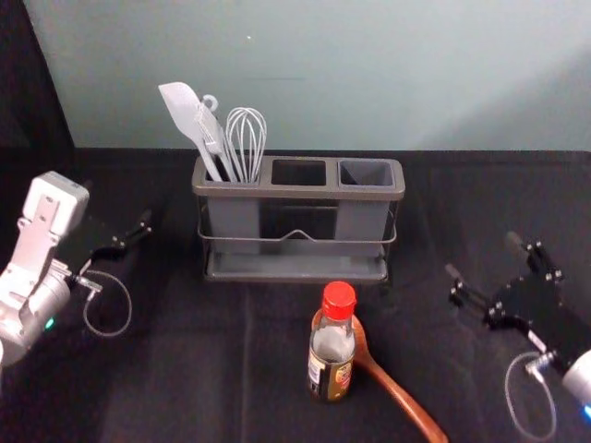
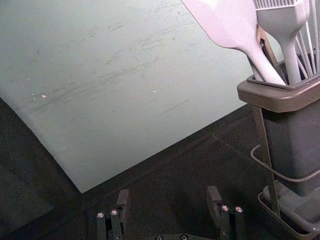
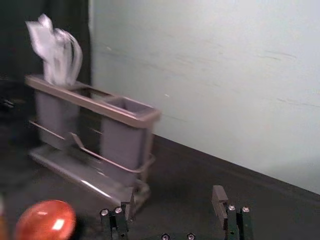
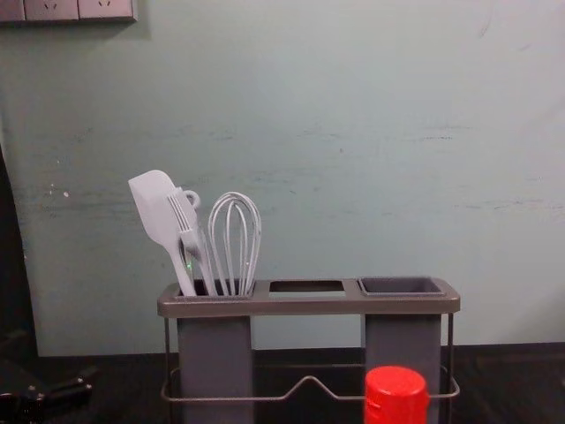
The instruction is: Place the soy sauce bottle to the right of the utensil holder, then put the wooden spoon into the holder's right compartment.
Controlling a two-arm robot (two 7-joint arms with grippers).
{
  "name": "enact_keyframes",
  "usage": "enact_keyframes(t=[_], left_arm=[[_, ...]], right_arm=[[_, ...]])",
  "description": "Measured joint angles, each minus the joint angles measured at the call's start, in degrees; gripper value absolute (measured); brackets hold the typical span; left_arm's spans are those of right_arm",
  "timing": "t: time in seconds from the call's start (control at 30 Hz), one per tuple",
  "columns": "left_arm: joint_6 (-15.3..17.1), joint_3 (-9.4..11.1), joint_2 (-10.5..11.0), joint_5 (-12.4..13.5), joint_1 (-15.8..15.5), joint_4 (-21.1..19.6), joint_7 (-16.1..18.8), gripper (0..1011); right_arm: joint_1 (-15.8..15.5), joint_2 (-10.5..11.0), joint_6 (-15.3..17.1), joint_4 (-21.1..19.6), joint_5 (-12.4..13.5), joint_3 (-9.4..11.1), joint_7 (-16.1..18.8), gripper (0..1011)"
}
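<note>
Right pincer (image 1: 481, 254) parted; bottle (image 1: 331, 358) red-capped.

Seen from my remote station, my left arm (image 1: 26, 300) has a pale, rounded shell, a boxy white housing (image 1: 61, 196) and a green light (image 1: 50, 323); my right arm (image 1: 581, 377) bears a blue light (image 1: 587, 412). Each carries a thin grey cable (image 1: 130, 300). The fingers (image 3: 219, 200) are black and angular (note the round, silvery screws (image 3: 231, 208)).

I take this for a mock kitchen workspace, judging by the black cloth (image 1: 166, 378) under a utensil holder (image 1: 297, 192) with whisk (image 1: 247, 138) and spatula (image 1: 181, 107), and the pale, scuffed wall (image 1: 342, 74) behind.
</note>
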Motion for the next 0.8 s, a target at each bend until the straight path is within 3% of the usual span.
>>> enact_keyframes(t=[0.17,0.37,0.8], left_arm=[[0.00,0.00,0.00,0.00,0.00,0.00,0.00,1000],[0.00,0.00,0.00,0.00,0.00,0.00,0.00,1000],[0.00,0.00,0.00,0.00,0.00,0.00,0.00,1000]], right_arm=[[-3.13,1.68,-0.28,-3.73,4.68,1.57,4.72,1002],[-4.95,1.93,-0.41,-6.07,8.30,1.84,9.12,1002],[-3.55,-0.98,1.63,-7.52,8.02,-2.24,14.99,1002]])
